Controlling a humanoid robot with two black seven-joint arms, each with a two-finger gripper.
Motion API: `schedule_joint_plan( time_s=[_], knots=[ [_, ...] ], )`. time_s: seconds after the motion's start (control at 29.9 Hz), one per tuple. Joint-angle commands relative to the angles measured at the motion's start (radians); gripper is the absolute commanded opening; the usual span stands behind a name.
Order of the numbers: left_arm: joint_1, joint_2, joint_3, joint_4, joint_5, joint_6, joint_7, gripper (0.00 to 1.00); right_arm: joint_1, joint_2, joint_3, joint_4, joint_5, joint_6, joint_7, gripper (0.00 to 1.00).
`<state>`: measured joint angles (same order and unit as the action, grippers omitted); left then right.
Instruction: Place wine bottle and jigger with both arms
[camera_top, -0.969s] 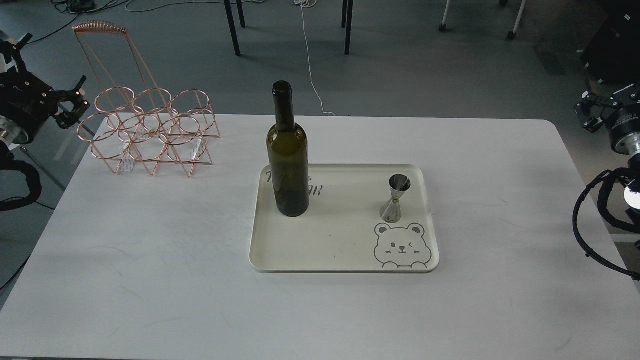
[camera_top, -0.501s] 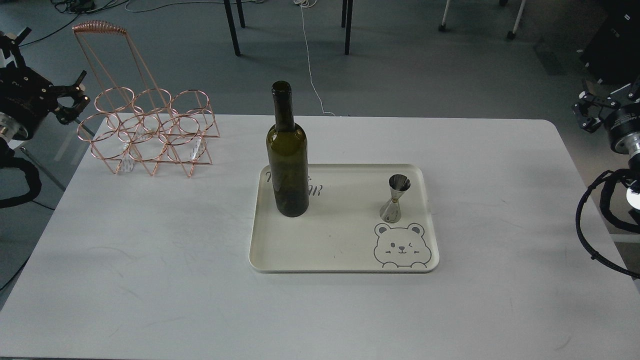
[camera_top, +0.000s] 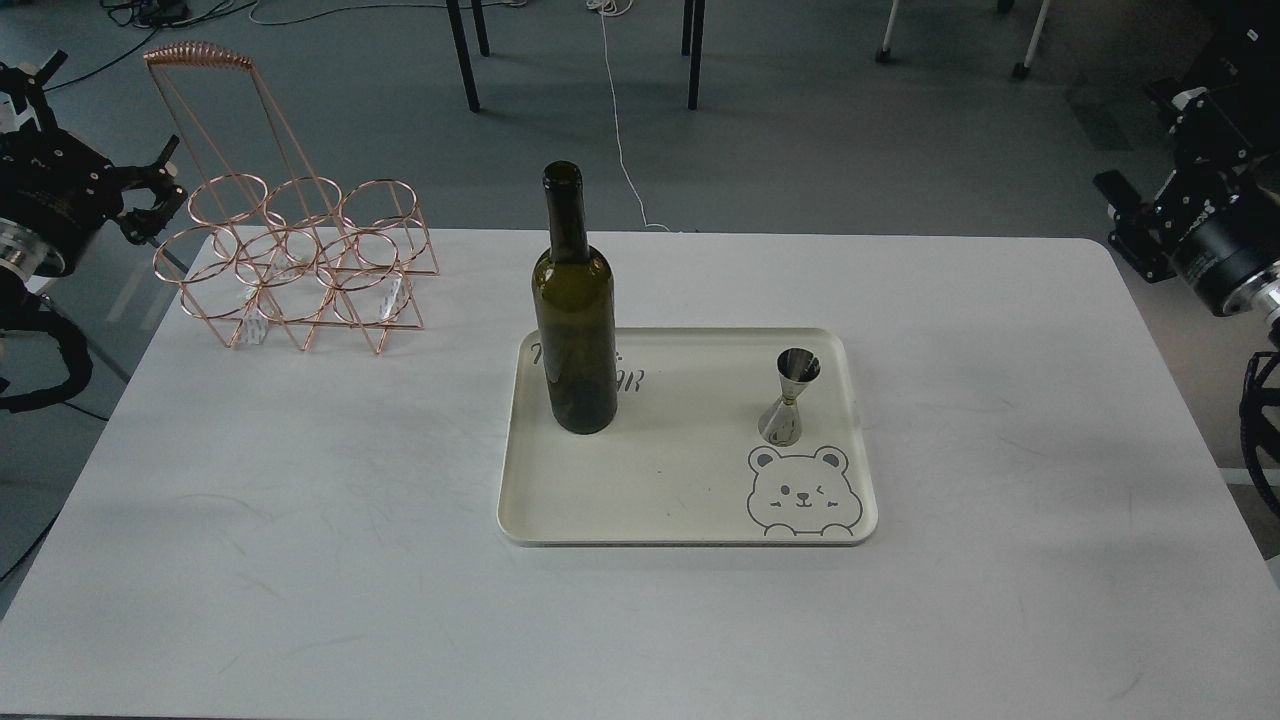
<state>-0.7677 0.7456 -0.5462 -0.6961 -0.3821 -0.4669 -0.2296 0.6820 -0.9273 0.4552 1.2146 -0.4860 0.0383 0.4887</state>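
Note:
The wine bottle, dark olive-green with no label, stands upright on the left part of a cream tray. The jigger, small and steel, stands upright on the tray's right side, just above a bear drawing. My left gripper is open and empty, off the table's far left edge beside the copper rack. My right gripper is open and empty, off the table's far right corner. Both are far from the tray.
A copper wire bottle rack with a tall handle stands at the table's back left corner. The white table holds only the rack and the tray. Chair legs and cables are on the floor behind.

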Motion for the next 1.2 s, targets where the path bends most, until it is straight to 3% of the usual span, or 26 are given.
schedule_joint_plan(
  time_s=[0.0,0.27,0.4,0.8,1.0,1.17],
  knots=[
    [0.004,-0.008,0.002,0.0,0.002,0.004,-0.002,0.98,-0.047,-0.027,-0.047,0.094,-0.306,-0.098,0.0,0.98],
    [0.004,-0.005,0.002,0.0,0.006,-0.006,0.001,0.98,-0.058,-0.013,-0.177,0.105,-0.698,-0.258,0.0,0.97],
    [0.004,-0.005,0.002,0.0,0.009,-0.009,0.001,0.98,-0.044,0.024,-0.234,0.071,-0.847,-0.273,0.0,0.94],
    [0.005,-0.005,0.0,0.0,0.006,-0.007,-0.001,0.98,0.057,0.297,-0.265,-0.141,-1.181,-0.273,0.0,0.9],
    [0.004,0.005,0.0,0.0,0.006,-0.007,-0.001,0.98,0.157,0.386,-0.424,-0.222,-1.183,-0.275,0.0,0.75],
    [0.005,0.0,0.0,0.007,0.006,-0.009,-0.001,0.98,0.18,0.438,-0.449,-0.276,-1.183,-0.275,0.0,0.61]
  ],
)
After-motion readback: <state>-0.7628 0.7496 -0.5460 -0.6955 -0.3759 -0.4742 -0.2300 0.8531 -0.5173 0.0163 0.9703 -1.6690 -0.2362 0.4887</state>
